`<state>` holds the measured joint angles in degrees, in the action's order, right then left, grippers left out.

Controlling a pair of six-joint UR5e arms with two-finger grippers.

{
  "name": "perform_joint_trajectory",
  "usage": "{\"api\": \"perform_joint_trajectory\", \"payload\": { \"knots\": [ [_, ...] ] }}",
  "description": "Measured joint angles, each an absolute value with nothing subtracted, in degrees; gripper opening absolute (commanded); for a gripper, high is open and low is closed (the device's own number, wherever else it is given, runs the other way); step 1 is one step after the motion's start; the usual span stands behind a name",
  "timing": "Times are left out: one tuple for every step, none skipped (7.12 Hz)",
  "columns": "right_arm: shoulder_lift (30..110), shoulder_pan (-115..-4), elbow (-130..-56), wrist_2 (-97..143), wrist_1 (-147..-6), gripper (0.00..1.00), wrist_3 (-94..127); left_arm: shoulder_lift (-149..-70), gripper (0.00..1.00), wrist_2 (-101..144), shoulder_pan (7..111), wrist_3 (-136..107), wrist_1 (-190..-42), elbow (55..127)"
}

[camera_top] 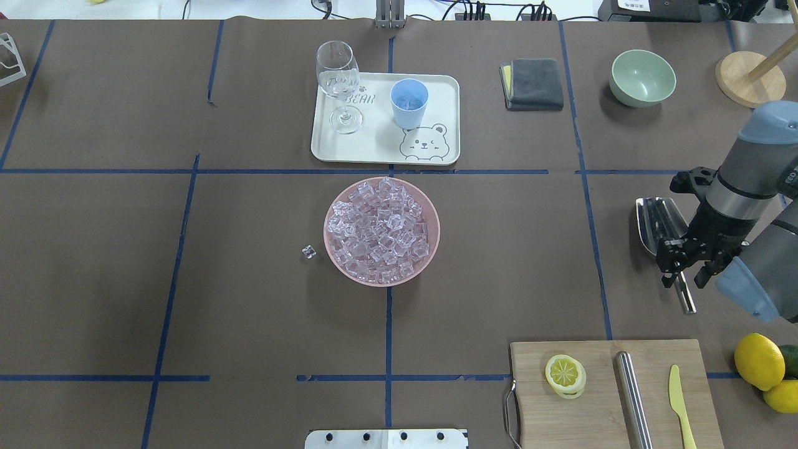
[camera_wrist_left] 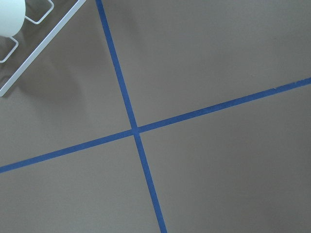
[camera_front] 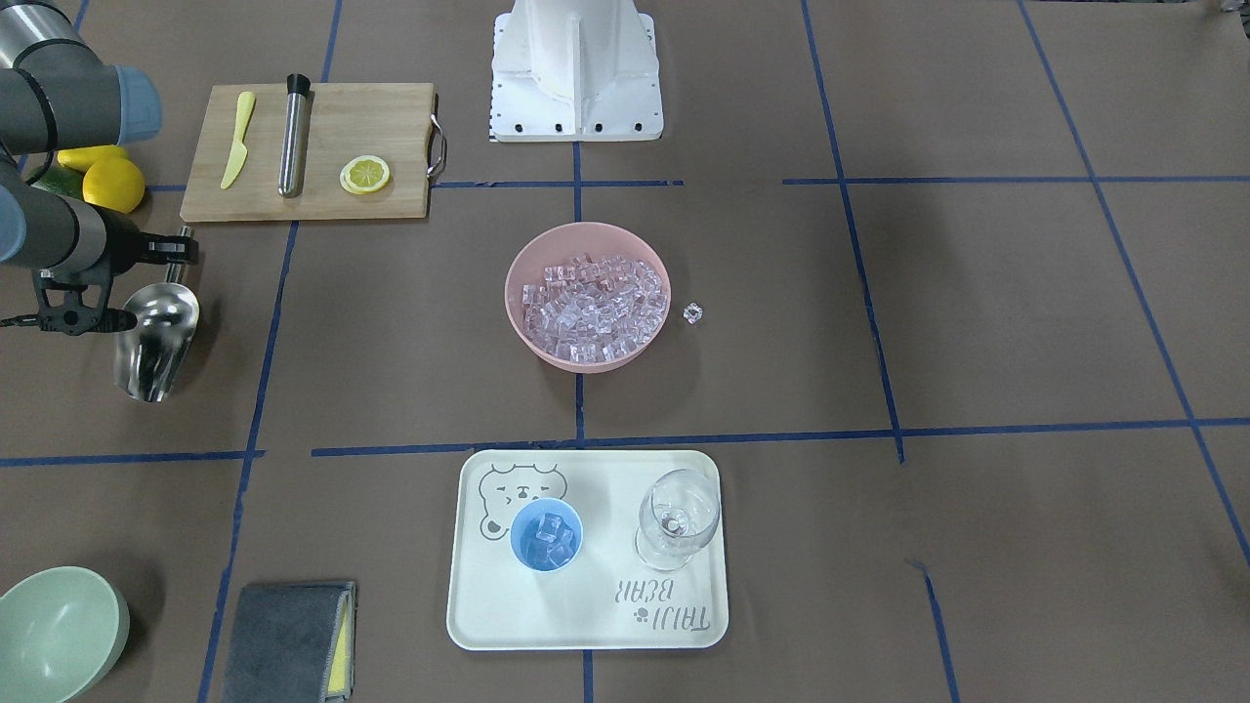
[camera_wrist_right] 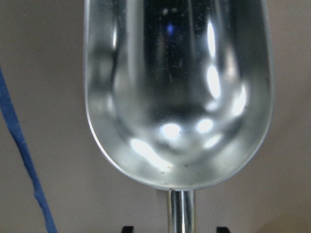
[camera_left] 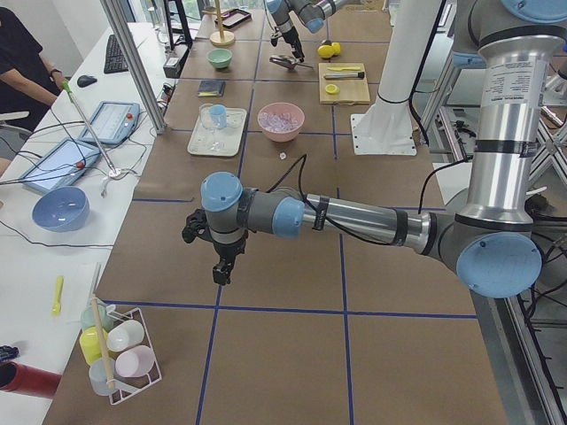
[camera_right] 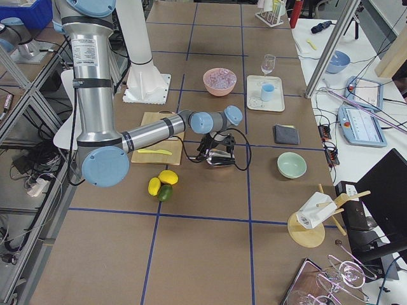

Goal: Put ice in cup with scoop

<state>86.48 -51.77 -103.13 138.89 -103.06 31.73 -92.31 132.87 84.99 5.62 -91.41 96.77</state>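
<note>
Scoop (camera_top: pixel 652 222) lies empty, handle straddled by right hand (camera_top: pixel 684 277), spread apart; left hand's (camera_left: pixel 221 270) state cannot be told.

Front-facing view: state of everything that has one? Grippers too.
Shiny steel scoop: empty, trough up.
Right gripper: open, fingers either side of the scoop's handle.
Light-blue plastic cup: upright on cream tray, a few ice cubes inside.
Pink bowl: heaped with ice cubes; one cube loose beside it.
Clear wine glass: upright, looks empty.
Pale green bowl: upright, empty.
Left gripper: cannot tell.
</note>
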Motion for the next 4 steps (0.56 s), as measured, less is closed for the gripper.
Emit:
{"api": "perform_joint_trajectory", "payload": {
  "knots": [
    [86.4,-52.8,-104.4,138.8,-102.1,1.00,31.8,-92.5,1.00,132.8,85.0,5.6,-91.4,96.8],
    [86.1,-55.7,-105.5,138.6,-100.5,1.00,31.6,-92.8,1.00,132.8,85.0,5.6,-91.4,96.9],
    [85.6,-60.2,-106.3,138.5,-98.8,1.00,31.2,-93.0,1.00,132.7,85.0,5.6,-91.5,97.0],
    [85.4,-65.0,-106.8,138.1,-97.1,1.00,30.3,-93.3,1.00,132.6,84.9,5.6,-91.6,97.2]
  ]
}}
